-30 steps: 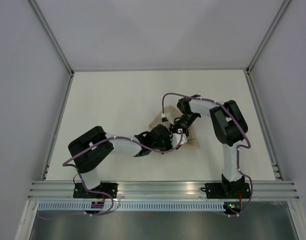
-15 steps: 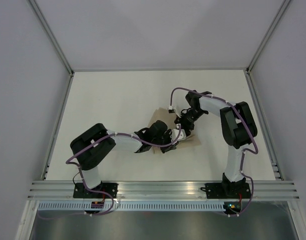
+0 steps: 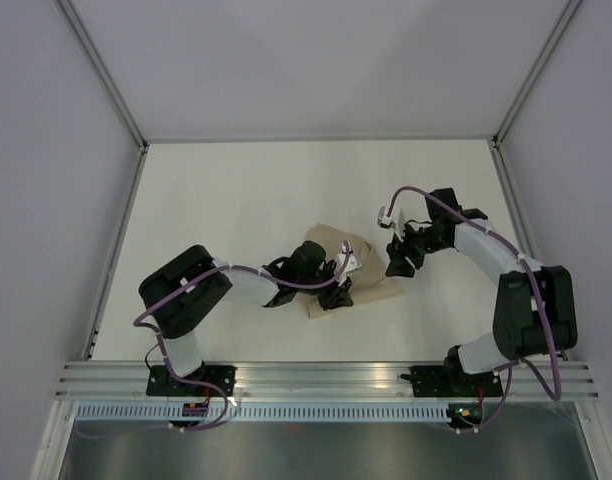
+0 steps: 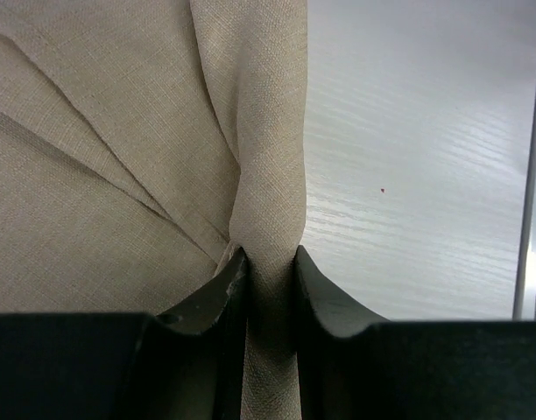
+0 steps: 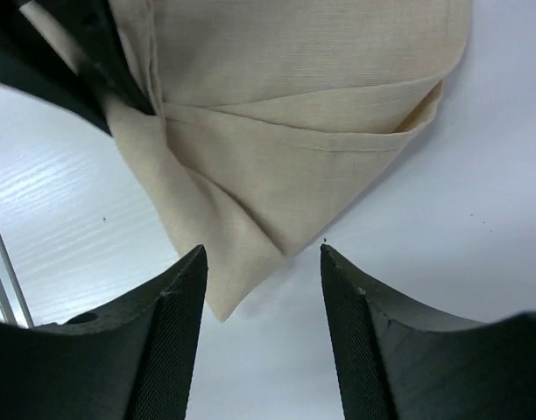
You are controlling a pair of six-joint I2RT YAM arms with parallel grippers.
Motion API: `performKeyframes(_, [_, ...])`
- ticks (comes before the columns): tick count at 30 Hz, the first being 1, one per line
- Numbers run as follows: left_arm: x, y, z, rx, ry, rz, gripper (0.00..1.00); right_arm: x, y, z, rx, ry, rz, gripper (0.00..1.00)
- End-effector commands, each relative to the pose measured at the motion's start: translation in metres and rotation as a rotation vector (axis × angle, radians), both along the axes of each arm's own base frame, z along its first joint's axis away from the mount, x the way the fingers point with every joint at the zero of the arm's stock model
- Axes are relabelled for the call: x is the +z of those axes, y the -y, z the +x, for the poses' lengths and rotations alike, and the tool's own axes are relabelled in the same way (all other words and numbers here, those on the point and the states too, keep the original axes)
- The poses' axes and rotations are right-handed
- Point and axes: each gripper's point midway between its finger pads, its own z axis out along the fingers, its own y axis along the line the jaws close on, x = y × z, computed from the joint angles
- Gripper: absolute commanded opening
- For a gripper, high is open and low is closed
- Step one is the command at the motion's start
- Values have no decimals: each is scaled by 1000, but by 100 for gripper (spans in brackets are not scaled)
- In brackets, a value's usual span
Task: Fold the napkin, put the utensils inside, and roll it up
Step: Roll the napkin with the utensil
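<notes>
Napkin (image 3: 358, 272) bunched mid-table (image 3: 236, 200), pinched on the left and free on the right.

It lies as a folded, layered bundle. In the top view its long side runs from the far left down to the near right, and one corner points at my right arm. My left gripper (image 4: 270, 262) is clamped on a gathered ridge of cloth along the bundle's near-left edge, and that ridge runs straight away from the jaws. My right gripper (image 5: 261, 254) is spread wide and holds nothing. It sits just off the napkin's right side, with the loose corner pointing into the gap between its fingers without touching them. The right arm is therefore nearer the free end, so I judge any tuck or roll would start there. I can't see the fork in any view, and it may be wrapped inside.
</notes>
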Motion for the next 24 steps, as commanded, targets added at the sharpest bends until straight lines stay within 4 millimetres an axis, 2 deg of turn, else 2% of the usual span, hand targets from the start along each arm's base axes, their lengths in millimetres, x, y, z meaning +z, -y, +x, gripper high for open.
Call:
performKeyframes(1, [-33, -22, -39, -8, -249, 65, 2, 19, -11, -6, 120, 246, 40, 62])
performKeyframes(2, [-34, -22, -42, -13, -277, 58, 2, 28, -11, -10, 134, 307, 30, 63])
performKeyframes(3, [-34, -21, -41, -14, -286, 45, 2, 21, -16, -19, 164, 331, 20, 64])
performKeyframes(4, [-36, -22, -43, -7, -312, 42, 2, 26, -15, -22, 172, 385, -3, 66])
performKeyframes(5, [-36, -21, -48, -26, -340, 32, 2, 27, -24, -25, 204, 431, -4, 66])
performKeyframes(6, [-34, -20, -49, -31, -363, 15, 2, 20, -23, -35, 214, 452, -27, 68])
performKeyframes(8, [-34, -19, -50, -39, -389, 3, 2, 17, -36, -45, 274, 509, -33, 69])
performKeyframes(9, [-35, -20, -50, -40, -400, -1, 2, 5, -36, -55, 287, 500, -51, 70])
performKeyframes(10, [-36, -20, -50, -43, -411, -2, 2, 3, -39, -59, 302, 516, -59, 70])
performKeyframes(14, [-33, -21, -54, -68, -472, -27, 2, -8, -50, -67, 356, 580, -88, 72])
performKeyframes(24, [-39, -24, -55, -77, -549, -35, 2, -39, -73, -89, 468, 560, -129, 70])
